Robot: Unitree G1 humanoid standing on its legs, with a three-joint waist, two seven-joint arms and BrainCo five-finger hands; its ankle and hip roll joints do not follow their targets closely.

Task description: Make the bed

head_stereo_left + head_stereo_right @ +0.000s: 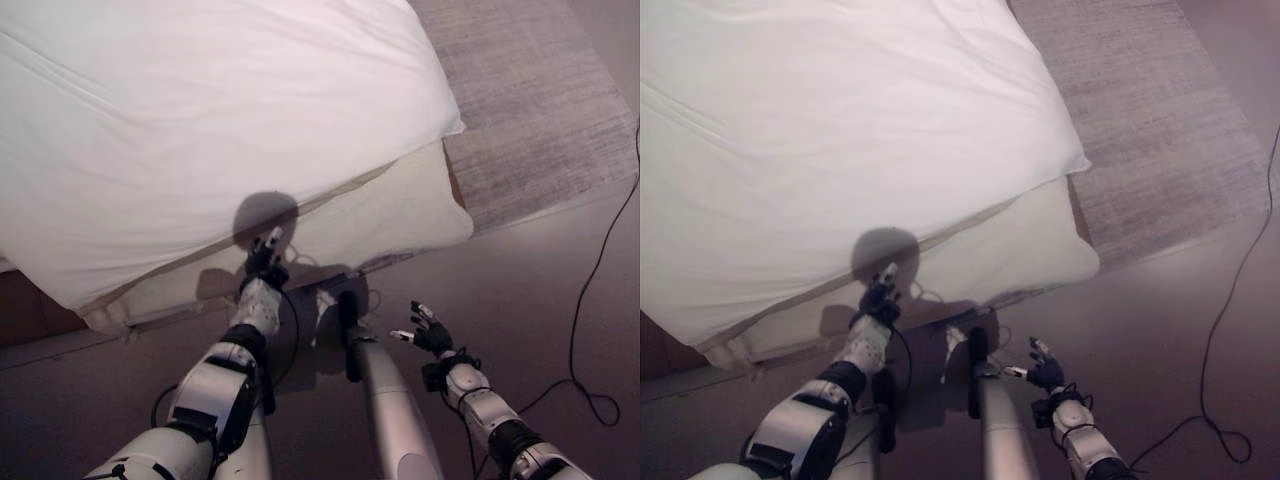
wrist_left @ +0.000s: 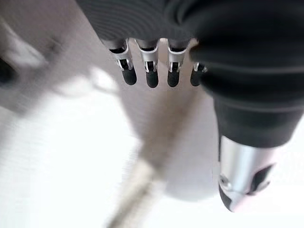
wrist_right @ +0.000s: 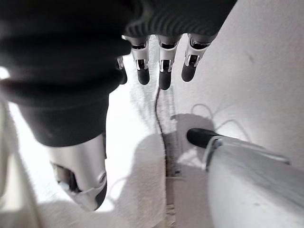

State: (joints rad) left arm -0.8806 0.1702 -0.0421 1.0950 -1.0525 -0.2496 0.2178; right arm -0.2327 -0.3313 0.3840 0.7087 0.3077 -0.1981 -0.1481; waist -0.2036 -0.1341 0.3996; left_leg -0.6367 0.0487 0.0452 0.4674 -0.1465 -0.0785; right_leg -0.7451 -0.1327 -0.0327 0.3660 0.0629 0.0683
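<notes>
White duvet [image 1: 200, 120], one, covers one mattress [image 1: 400, 215]; two robot hands open.

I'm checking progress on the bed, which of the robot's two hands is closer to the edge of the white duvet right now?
The left hand: it reaches up to the bed's edge, just below the white duvet. The right hand hangs farther back over the floor, fingers relaxed and holding nothing.
</notes>
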